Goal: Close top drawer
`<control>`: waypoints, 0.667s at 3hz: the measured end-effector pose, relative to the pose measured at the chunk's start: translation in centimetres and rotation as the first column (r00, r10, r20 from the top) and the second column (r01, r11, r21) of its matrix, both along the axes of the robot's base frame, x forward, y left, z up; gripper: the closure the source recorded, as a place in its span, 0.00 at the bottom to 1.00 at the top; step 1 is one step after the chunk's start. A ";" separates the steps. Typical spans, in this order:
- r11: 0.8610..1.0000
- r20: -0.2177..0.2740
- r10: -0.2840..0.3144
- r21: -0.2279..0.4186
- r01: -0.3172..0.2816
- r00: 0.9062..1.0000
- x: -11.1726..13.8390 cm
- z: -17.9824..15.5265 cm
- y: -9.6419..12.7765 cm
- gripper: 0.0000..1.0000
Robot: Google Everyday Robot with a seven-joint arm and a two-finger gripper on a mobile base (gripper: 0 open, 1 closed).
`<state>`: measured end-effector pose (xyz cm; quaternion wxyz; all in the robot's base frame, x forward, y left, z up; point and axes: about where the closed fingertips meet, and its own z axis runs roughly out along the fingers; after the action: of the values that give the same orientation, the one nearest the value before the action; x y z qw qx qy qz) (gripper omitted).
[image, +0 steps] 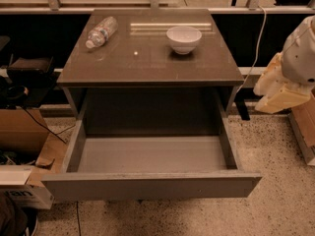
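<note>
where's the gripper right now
The gripper sits at the camera view's right edge, right of the cabinet and apart from the open top drawer.

1. The top drawer (152, 186) is matte grey, wide and shallow, with a plain flat front as broad as the cabinet (147, 65).
2. It stands pulled far out, its front level and square to the cabinet.
3. Its grey floor and side walls lie open to view from above.
4. The gripper (280, 95) hangs off to the right, well apart from the drawer.
</note>
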<state>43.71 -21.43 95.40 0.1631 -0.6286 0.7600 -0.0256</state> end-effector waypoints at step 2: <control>0.998 -0.030 0.061 -0.019 -0.061 0.998 -0.2 -4.3 0.1 1.00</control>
<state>43.47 -21.34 91.06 0.1465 -0.6534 0.7424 -0.0187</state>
